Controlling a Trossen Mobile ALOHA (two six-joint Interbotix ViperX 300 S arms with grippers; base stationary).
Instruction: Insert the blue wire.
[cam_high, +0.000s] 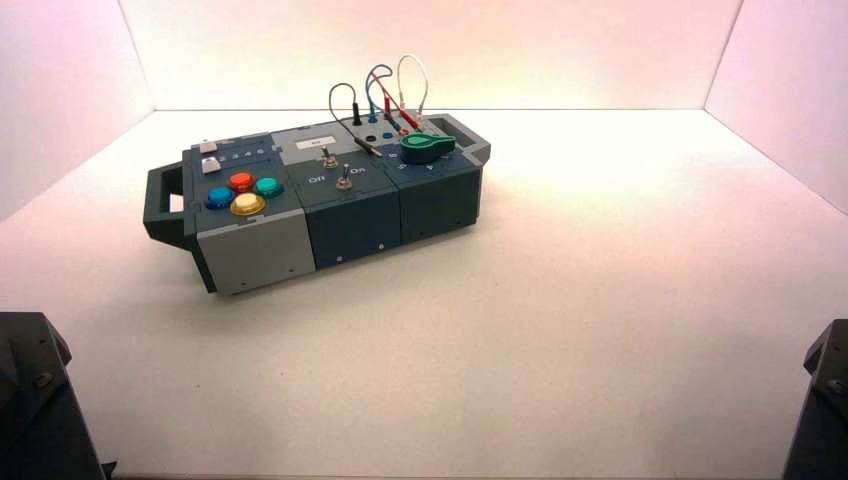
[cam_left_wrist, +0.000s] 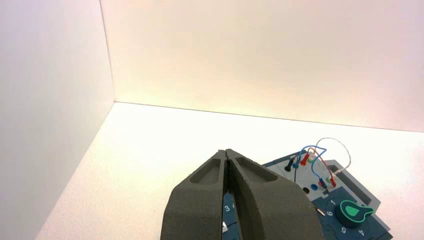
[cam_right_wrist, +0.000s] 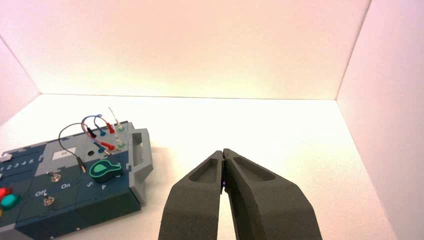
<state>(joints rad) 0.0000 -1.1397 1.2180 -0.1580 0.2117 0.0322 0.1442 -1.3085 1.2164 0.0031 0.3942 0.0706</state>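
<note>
The blue wire (cam_high: 378, 72) arches in a short loop over the grey socket panel at the far right end of the box (cam_high: 350, 225). It also shows in the left wrist view (cam_left_wrist: 313, 161) and the right wrist view (cam_right_wrist: 93, 118). One of its blue plugs (cam_left_wrist: 296, 162) stands in the panel, the other lies loose; I cannot tell how deep the first sits. My left gripper (cam_left_wrist: 227, 152) is shut on nothing, held back in front of the box. My right gripper (cam_right_wrist: 223, 151) is shut and empty over the bare floor to the right of the box, well away from the wire.
A red wire (cam_high: 402, 112), a white looped wire (cam_high: 413, 68) and a dark wire (cam_high: 344, 92) share the socket panel. A green knob (cam_high: 428, 147), two toggle switches (cam_high: 343, 181) and round coloured buttons (cam_high: 243, 192) lie along the box. White walls enclose the floor.
</note>
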